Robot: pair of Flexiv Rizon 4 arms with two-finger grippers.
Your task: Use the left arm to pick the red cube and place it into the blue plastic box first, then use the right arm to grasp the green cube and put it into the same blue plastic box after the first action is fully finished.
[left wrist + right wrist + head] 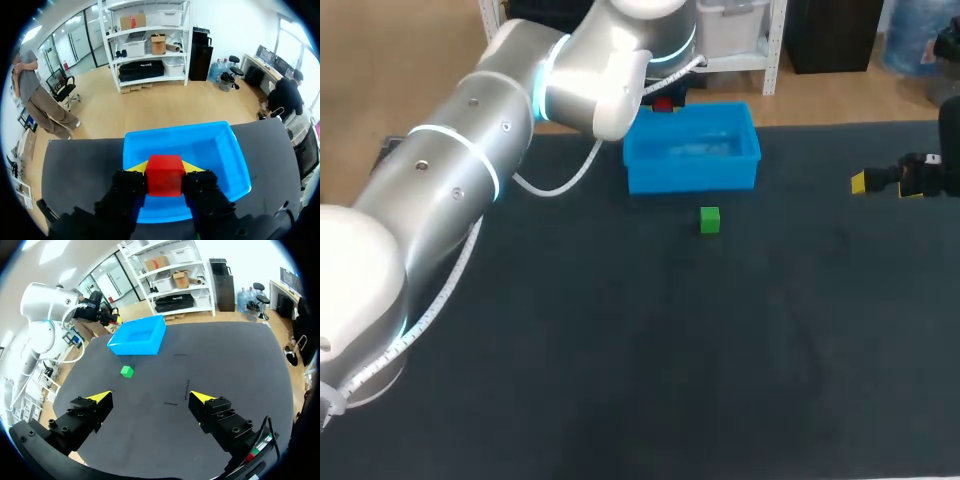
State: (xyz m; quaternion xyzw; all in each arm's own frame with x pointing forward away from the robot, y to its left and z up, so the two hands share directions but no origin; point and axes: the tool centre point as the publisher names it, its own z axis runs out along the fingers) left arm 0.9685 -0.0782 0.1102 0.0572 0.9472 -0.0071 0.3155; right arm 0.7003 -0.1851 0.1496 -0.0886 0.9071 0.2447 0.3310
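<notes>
My left gripper (165, 169) is shut on the red cube (165, 175) and holds it over the blue plastic box (227, 160). From the head camera only a sliver of the red cube (663, 105) shows behind my left arm, at the far rim of the blue box (692, 165). The green cube (710, 219) lies on the dark table just in front of the box. My right gripper (150, 400) is open and empty, far from the green cube (127, 371); it shows at the table's right edge as the right gripper (880, 181).
The dark table (650, 350) spreads wide in front of the box and the green cube. My left arm (470, 160) crosses the table's left side up to the box. The blue box (137, 335) holds nothing that I can see.
</notes>
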